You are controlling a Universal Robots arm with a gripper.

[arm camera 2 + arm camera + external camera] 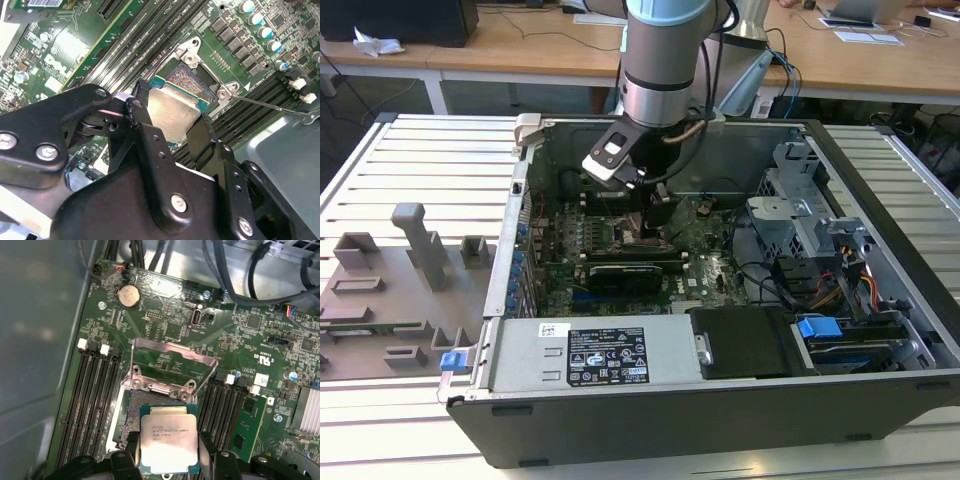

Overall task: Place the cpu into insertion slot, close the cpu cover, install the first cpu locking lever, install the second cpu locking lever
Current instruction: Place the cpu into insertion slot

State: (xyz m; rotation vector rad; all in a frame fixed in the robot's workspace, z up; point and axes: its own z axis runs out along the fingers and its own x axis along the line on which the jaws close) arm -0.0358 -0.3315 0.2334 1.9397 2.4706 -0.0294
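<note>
CPU point(168, 444) is pinched at two opposite edges between the closed-in fingers point(144, 122) of the gripper point(171, 127), metal top facing the wrist cameras. I judge the slot point(191, 80) to lie just ahead of and beneath the chip. In both wrist views the chip overlaps the slot's near part, and the far part shows bare. In the exterior view the slot sits at about 8 o'clock from the gripper, very near. Chip edges run roughly parallel to the slot's sides. Cover point(175, 348) stands raised, off the recess, and one lever point(270, 105) lies swung out. I cannot tell whether the chip touches the slot or hangs above it. Its underside and near edge are hidden by the fingers.
</note>
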